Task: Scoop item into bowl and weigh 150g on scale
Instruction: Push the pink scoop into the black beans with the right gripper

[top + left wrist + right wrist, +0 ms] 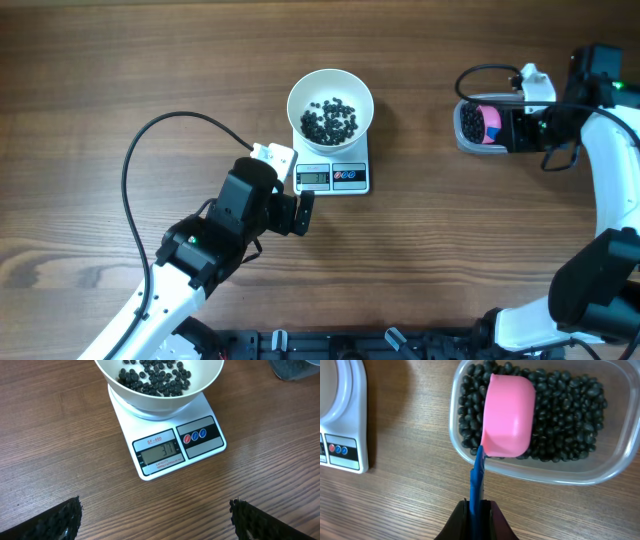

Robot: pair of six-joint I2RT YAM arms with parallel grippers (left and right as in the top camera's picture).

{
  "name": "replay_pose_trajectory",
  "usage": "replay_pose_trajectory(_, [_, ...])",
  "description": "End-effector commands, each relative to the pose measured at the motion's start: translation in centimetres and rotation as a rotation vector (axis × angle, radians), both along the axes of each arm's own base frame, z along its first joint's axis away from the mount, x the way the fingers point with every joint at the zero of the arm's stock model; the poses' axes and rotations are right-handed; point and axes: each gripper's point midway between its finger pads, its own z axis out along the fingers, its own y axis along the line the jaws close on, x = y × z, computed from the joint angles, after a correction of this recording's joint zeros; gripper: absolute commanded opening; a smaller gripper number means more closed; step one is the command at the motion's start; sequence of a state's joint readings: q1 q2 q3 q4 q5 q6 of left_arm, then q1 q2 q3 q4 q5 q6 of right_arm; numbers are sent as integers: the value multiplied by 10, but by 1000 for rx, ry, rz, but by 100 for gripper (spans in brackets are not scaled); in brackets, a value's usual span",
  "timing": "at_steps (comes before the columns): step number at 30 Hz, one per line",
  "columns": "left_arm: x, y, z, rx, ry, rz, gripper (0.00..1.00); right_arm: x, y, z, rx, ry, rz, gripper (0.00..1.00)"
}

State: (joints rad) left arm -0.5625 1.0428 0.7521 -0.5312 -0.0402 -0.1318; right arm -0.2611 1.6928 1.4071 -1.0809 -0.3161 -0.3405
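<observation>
Black beans [330, 120] thinly cover the bowl [330, 73] on the scale [345, 178] | my right gripper [478, 508] pinches the scoop [507, 415] handle over the tub [615, 467] | my left gripper [155, 510] spread, empty | many scoops left, I judge

A: Was the surface [120, 60] wood?
B: Brown wood grain, matt. The bowl [155, 405] looked glossy white, the scale [165, 424] smooth white plastic.
A: And the tub [560, 472]?
B: Clear plastic; the scoop [507, 415] was smooth pink plastic. The pads [55, 522] of the left tool [156, 522] were rough and black.
</observation>
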Motion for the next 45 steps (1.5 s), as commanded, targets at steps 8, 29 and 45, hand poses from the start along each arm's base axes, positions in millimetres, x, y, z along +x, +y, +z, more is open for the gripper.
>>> replay_pose_trajectory(8, [1,3,-1,22,-8,-1,100,-6,-6,2,185,2,-74,4])
replay_pose_trajectory(29, [1,3,-1,22,-8,-1,100,0,-3,-14,266,35,-89,4])
replay_pose_trajectory(45, [1,3,-1,22,-8,-1,100,-2,-26,-8,349,7,-189,4])
